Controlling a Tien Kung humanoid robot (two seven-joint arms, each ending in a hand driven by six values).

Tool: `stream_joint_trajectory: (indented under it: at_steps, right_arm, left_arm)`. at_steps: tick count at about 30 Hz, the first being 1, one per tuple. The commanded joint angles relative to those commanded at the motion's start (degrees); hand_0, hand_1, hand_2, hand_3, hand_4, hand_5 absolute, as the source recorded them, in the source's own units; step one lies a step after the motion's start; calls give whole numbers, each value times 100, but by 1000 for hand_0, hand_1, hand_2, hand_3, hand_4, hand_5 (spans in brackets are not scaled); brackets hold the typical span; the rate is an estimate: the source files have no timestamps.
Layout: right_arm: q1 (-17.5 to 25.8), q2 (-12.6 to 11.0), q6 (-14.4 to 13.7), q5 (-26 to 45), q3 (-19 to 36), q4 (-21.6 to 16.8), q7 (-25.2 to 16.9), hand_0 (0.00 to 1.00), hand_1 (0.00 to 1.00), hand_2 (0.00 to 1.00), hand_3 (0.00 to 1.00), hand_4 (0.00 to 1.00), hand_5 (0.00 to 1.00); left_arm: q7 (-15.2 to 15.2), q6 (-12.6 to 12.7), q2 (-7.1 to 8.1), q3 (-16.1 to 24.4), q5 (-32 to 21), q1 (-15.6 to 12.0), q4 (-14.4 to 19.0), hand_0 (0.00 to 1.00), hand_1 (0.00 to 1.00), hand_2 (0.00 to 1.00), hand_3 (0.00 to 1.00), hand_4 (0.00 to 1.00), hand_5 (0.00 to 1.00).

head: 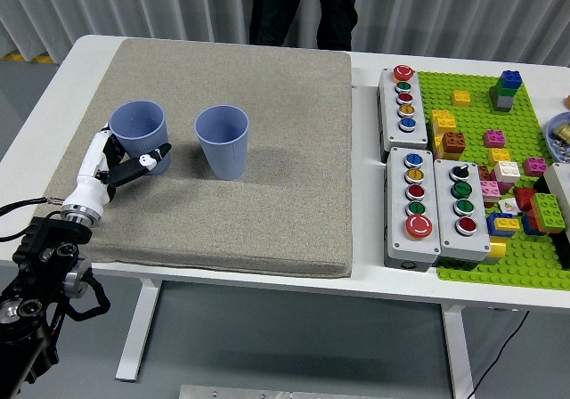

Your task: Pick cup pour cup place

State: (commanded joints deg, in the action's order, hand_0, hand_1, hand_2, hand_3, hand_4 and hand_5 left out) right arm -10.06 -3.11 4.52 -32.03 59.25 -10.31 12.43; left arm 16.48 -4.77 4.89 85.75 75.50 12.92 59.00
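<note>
Two blue cups stand upright on the grey mat [240, 212]. The left cup [139, 132] is at the mat's left side, the right cup [223, 141] near its middle. My left hand [125, 160] is at the left cup's near side, fingers curled around its lower wall, thumb [153, 159] on its right. The cup looks slightly tilted toward the hand. I cannot see inside either cup well enough to tell contents. My right hand is out of view.
Three grey button boxes [435, 205] sit right of the mat. A green baseplate [499, 265] with several loose bricks is at the far right. A person in dark clothes [303, 7] stands at the far side.
</note>
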Motion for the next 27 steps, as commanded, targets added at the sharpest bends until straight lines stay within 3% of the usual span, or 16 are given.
stream_joint_trajectory:
  at_steps: [10,11,16,17,22,23,27]
  right_arm:
    - [-20,-5,3,17,-16,0,-2,679,676,686,642,430,163]
    - [-21,-5,3,15,-15,0,-2,679,676,686,642,430,164]
    - [-19,-4,5,19,-27,0,-6,679,676,686,642,430,164]
    - [-19,-4,6,21,-30,0,-7,679,676,686,642,430,163]
    - [-36,-4,8,17,-30,0,-5,679,676,686,642,430,163]
    - [-37,-4,8,17,-30,0,-5,679,676,685,642,430,164]
    - [-39,-1,7,26,-37,0,-4,679,676,685,642,430,164]
  left_arm:
    - [-31,67,-6,-58,-2,38,26,878,863,998,998,883,182]
    - [-30,109,-13,-60,1,41,30,823,799,946,968,880,188]
    - [-80,217,-26,-68,60,31,42,823,799,946,968,880,188]
    - [-84,230,-27,-69,61,29,42,760,677,791,811,863,195]
    - [-105,351,-56,-61,71,14,38,760,677,791,811,863,195]
    - [-114,361,-58,-63,76,12,36,725,593,678,673,831,181]
    - [-123,470,-62,-87,58,6,22,725,593,678,673,831,181]
